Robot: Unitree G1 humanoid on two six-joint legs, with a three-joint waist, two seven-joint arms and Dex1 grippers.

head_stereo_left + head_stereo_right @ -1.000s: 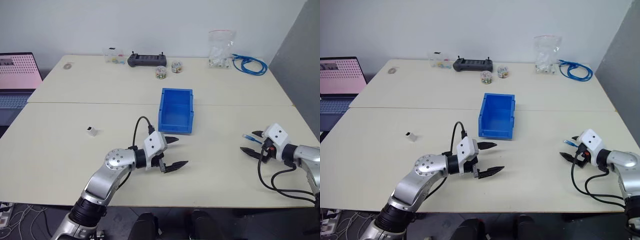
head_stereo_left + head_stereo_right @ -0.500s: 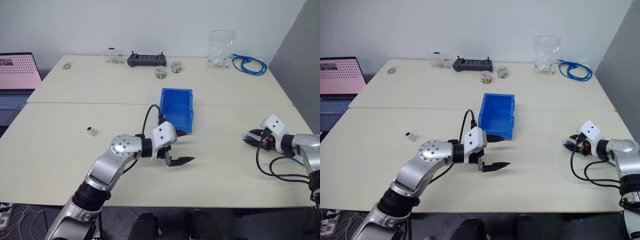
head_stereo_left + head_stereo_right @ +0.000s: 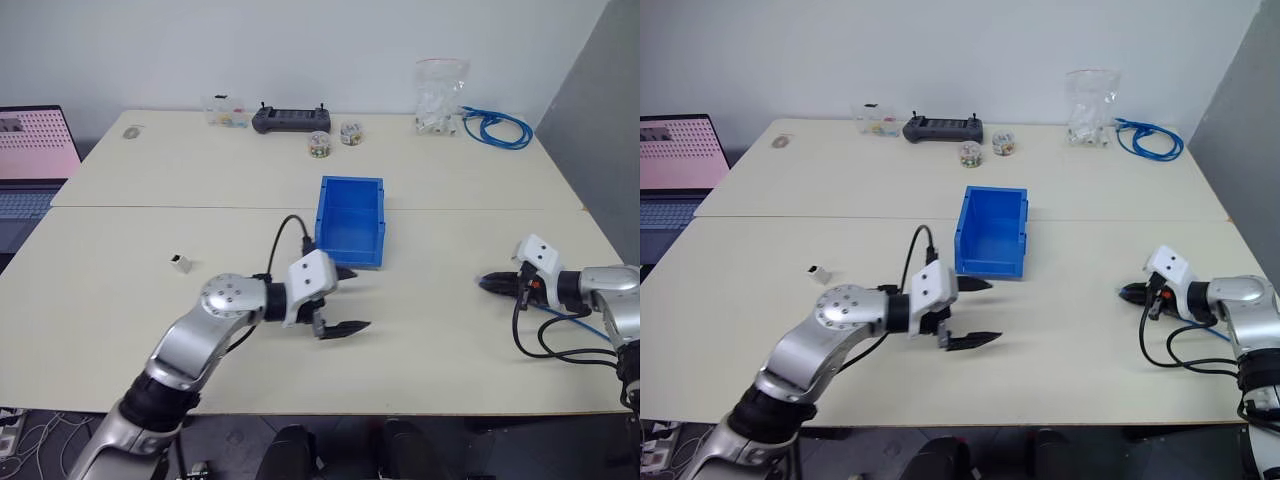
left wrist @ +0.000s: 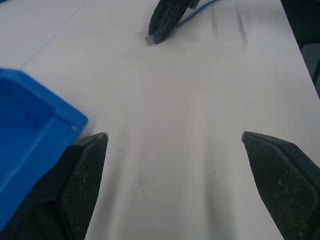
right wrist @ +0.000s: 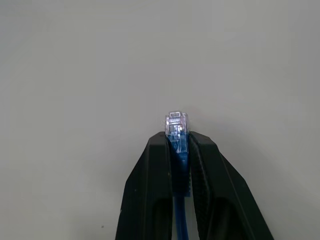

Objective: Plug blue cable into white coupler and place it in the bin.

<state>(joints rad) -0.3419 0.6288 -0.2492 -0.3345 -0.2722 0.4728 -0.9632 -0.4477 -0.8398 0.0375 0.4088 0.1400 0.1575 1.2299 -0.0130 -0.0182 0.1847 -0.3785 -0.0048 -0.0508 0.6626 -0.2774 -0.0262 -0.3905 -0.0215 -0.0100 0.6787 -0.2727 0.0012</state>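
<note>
Far left on the bench (image 3: 120, 300): white coupler (image 3: 181, 262), untouched. Centre: left pincer (image 3: 343, 300) spread wide, empty, just before the bin (image 3: 351, 219). Right: right pincer (image 5: 178, 137), wide open a second ago, now clenched on the blue cable (image 5: 177, 125), clear plug protruding. Cable secured; mating with coupler comes next.

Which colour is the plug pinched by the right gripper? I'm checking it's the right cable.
Clear, on the blue cable; the right wrist view shows it best.
</note>
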